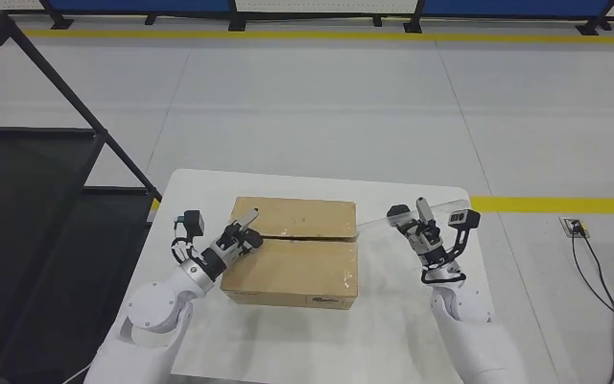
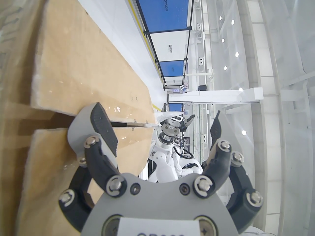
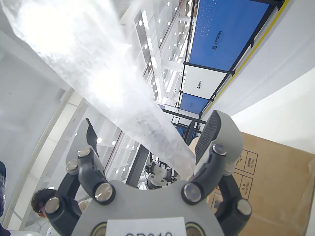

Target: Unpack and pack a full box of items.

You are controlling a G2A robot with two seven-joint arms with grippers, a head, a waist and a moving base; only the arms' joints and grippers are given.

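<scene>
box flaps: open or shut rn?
Shut. In the top view both top flaps of the box lie flat, meeting at a seam across the middle; a clear tape strip lifts off one end.

The box is of brown cardboard and lies flat in the middle of the white table. Its two top flaps are closed and meet in one seam along its length. A strip of clear tape goes from the right end of this seam, raised above the table, to the right gripper.
</scene>
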